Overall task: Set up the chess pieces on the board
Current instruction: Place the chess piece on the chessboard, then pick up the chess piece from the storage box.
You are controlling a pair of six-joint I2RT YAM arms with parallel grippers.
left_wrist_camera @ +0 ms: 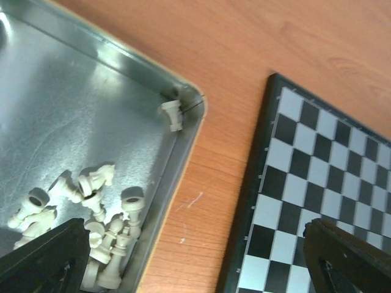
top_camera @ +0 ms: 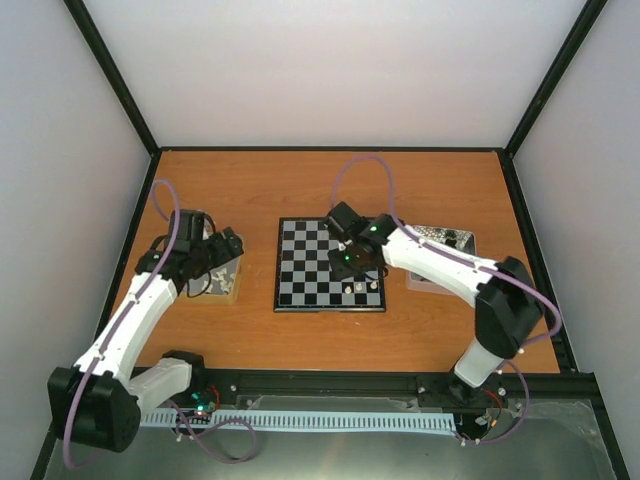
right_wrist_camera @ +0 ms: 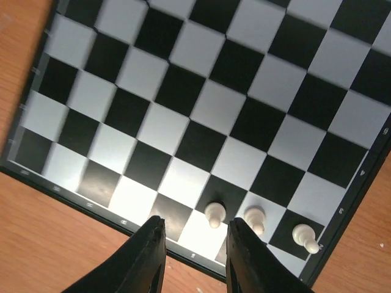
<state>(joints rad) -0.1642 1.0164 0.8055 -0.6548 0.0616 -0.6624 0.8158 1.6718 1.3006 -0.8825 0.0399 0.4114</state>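
Right now my right jaws hang low over the board [right_wrist_camera: 183, 122], parted by a narrow gap with nothing clamped between them. Three cream-white chess pieces [right_wrist_camera: 255, 220] stand upright in a row on the second rank in from the board's rim. One sits just ahead of the gap between the tips, and the next is just beyond the right-hand tip. The third is further out on that side, near the board's corner. The rim itself runs right under the tips, with the wooden surface [right_wrist_camera: 36, 244] showing behind it.

My left jaws are spread wide and hold nothing. Their left-hand tip hovers over a metal tin [left_wrist_camera: 189, 140] and their right-hand tip over the edge of the board. The strip of bare wood between the two runs up through the gap. A heap [left_wrist_camera: 98, 226] of cream pieces lies tumbled in the tin just beside the left-hand tip, the figures touching one another. A lone piece [left_wrist_camera: 173, 115] sits tilted in the tin's corner, well ahead of the jaws.

From above I see a second tin [top_camera: 440, 245] past the board's far side from the left jaws. I cannot make out what it holds.
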